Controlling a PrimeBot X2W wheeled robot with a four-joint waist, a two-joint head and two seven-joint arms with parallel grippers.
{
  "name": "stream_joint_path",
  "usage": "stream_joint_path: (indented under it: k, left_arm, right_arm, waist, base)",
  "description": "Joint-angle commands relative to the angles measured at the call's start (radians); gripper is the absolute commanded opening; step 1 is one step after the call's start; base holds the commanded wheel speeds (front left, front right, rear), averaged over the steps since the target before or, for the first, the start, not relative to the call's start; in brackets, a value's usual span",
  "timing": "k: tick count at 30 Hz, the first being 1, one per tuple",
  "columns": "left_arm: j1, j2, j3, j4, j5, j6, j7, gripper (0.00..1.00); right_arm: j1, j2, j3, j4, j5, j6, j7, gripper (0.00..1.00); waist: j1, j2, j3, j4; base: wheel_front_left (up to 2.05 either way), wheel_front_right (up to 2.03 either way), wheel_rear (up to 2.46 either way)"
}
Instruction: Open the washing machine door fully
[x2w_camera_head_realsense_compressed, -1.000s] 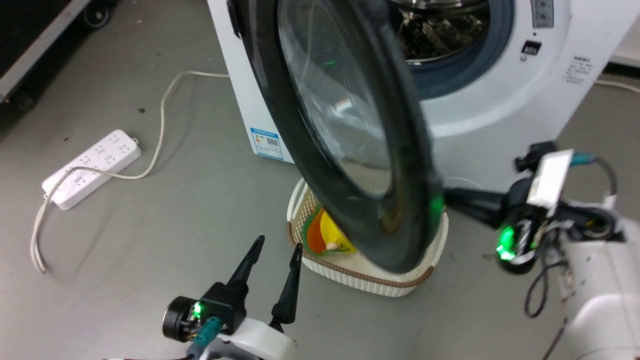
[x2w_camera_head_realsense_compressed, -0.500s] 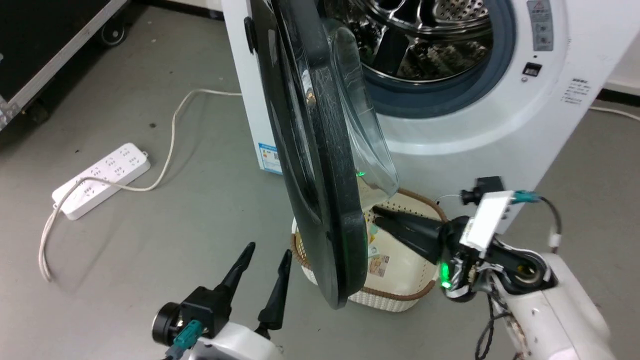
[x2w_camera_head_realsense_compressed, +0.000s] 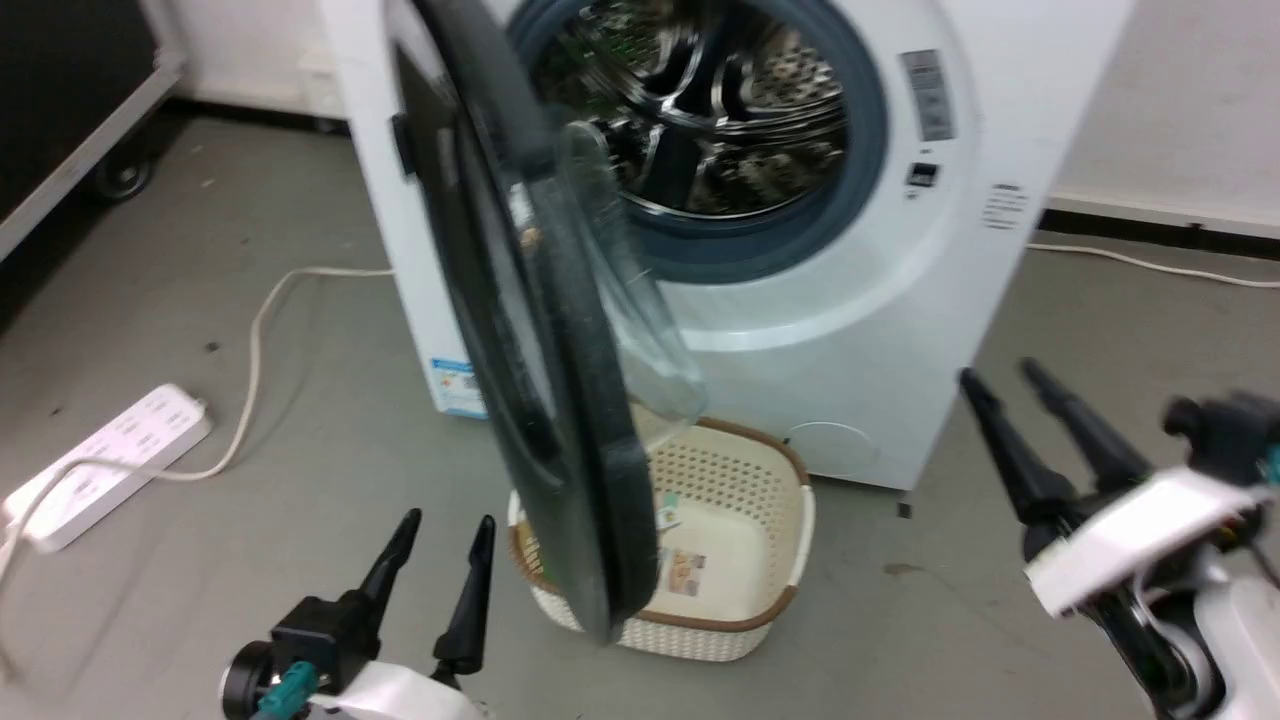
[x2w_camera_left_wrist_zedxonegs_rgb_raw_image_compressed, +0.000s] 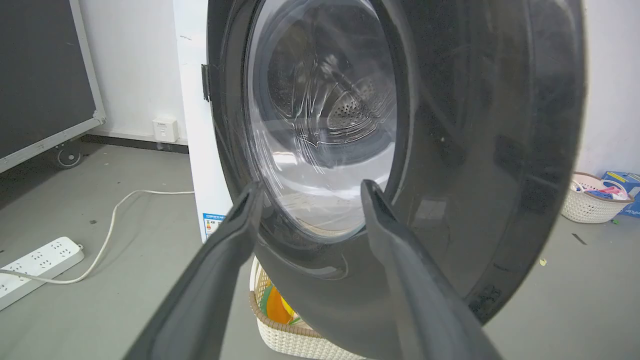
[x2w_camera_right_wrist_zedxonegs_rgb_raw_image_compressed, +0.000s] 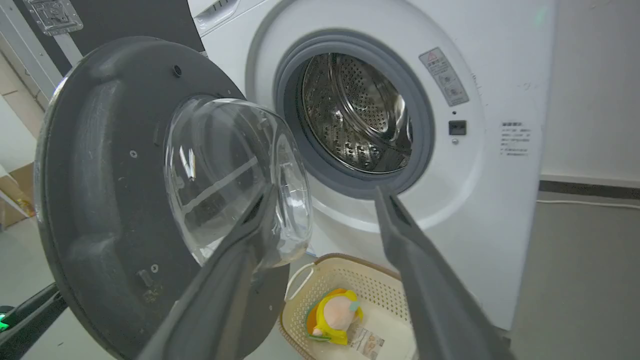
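In the head view the washing machine door (x2w_camera_head_realsense_compressed: 560, 430) stood swung out from the white machine (x2w_camera_head_realsense_compressed: 880, 330), hinged on the robot's left and seen nearly edge-on, its lower rim hanging over a cream basket (x2w_camera_head_realsense_compressed: 790, 480) on the floor, with the steel drum (x2w_camera_head_realsense_compressed: 700, 130) exposed behind it. The left gripper (x2w_camera_head_realsense_compressed: 448, 520) sat low on the door's outer side with its fingers spread and nothing between them. The right gripper (x2w_camera_head_realsense_compressed: 998, 372) was well off to the right of the door, its fingers also released and empty. The left wrist view faced the door's glossy outer face and looked through the glass toward the drum; it also took in a second basket (x2w_camera_left_wrist_zedxonegs_rgb_raw_image_compressed: 592, 202) far off against the wall. The right wrist view faced the grey inner face instead, where the clear glass bowl (x2w_camera_right_wrist_zedxonegs_rgb_raw_image_compressed: 230, 175) bulged toward the drum opening, and showed a yellow toy (x2w_camera_right_wrist_zedxonegs_rgb_raw_image_compressed: 332, 317) lying in the near basket. A power strip (x2w_camera_head_realsense_compressed: 90, 470) lay on the floor to the left. A second earlier the right fingers had been clenched at the door's lower rim; they had since let go and drawn clear, and the door stood wider. The head camera had shifted too.
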Motion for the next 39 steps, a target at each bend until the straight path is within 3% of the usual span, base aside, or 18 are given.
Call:
stream_joint_path:
  k: [1,6,8,9,10,16,24,25,26,27,34,39]
  left_arm:
    - [0.014,0.004,0.006,-0.004,-0.005,-0.002,-0.005,1.00]
    - [0.032,0.011,0.036,-0.015,-0.014,-0.003,-0.005,1.00]
    - [0.039,0.014,0.044,-0.018,-0.010,-0.003,-0.005,1.00]
    - [0.049,0.011,0.058,-0.027,-0.008,-0.003,-0.005,1.00]
    - [0.051,0.009,0.066,-0.031,-0.010,-0.003,-0.005,1.00]
    - [0.067,-0.011,0.099,-0.053,-0.003,-0.004,-0.005,1.00]
    - [0.078,-0.035,0.122,-0.081,0.035,-0.004,-0.005,1.00]
    - [0.079,-0.037,0.120,-0.079,0.036,-0.004,-0.005,0.85]
    - [0.079,-0.038,0.117,-0.078,0.035,-0.004,-0.005,0.05]
    - [0.078,-0.039,0.111,-0.079,0.033,-0.004,-0.005,0.00]
    - [0.055,-0.045,0.157,-0.154,0.030,-0.003,-0.005,0.00]
    - [-0.008,-0.060,0.248,-0.319,0.001,0.061,-0.005,0.00]
  right_arm:
    - [0.023,-0.010,-0.003,-0.007,-0.030,0.001,-0.030,1.00]
    - [0.127,0.006,-0.086,0.005,-0.304,0.001,-0.215,1.00]
    - [0.176,0.049,-0.127,0.000,-0.379,0.001,-0.239,1.00]
    - [0.254,0.112,-0.165,-0.027,-0.484,0.001,-0.254,1.00]
    - [0.281,0.136,-0.179,-0.039,-0.511,0.001,-0.256,1.00]
    - [0.390,0.250,-0.223,-0.067,-0.625,0.001,-0.259,1.00]
    - [0.412,0.299,-0.235,-0.086,-0.658,0.001,-0.259,1.00]
    - [0.411,0.301,-0.234,-0.086,-0.656,0.001,-0.259,1.00]
    - [0.409,0.302,-0.233,-0.086,-0.656,0.001,-0.259,1.00]
    - [0.408,0.303,-0.232,-0.086,-0.655,0.001,-0.259,1.00]
    - [0.399,0.309,-0.235,-0.089,-0.646,0.001,-0.259,1.00]
    - [0.394,0.311,-0.238,-0.091,-0.644,0.001,-0.259,1.00]
  waist:
    - [0.0001,0.0000,-0.012,-0.029]
    - [0.0001,0.0000,-0.015,-0.079]
    - [0.0001,0.0000,-0.015,-0.094]
    - [0.0001,0.0000,-0.017,-0.111]
    - [0.0001,0.0000,-0.016,-0.114]
    - [0.0001,0.0000,-0.011,-0.134]
    - [0.0001,0.0000,-0.006,-0.143]
    - [0.0001,0.0000,-0.007,-0.143]
    - [0.0001,0.0000,-0.007,-0.143]
    - [0.0001,0.0000,-0.008,-0.143]
    - [0.0001,0.0000,-0.010,-0.143]
    - [0.0001,0.0000,-0.011,-0.147]
  base:
    - [0.00,0.00,0.00]
    - [0.00,0.00,0.00]
    - [0.00,0.00,0.00]
    - [0.00,0.00,0.00]
    - [0.00,0.00,0.00]
    - [0.00,0.00,0.00]
    - [0.00,0.00,0.00]
    - [0.00,0.00,0.00]
    - [0.00,0.00,0.00]
    - [0.00,0.00,0.00]
    - [0.00,0.00,0.00]
    - [0.00,0.00,0.00]
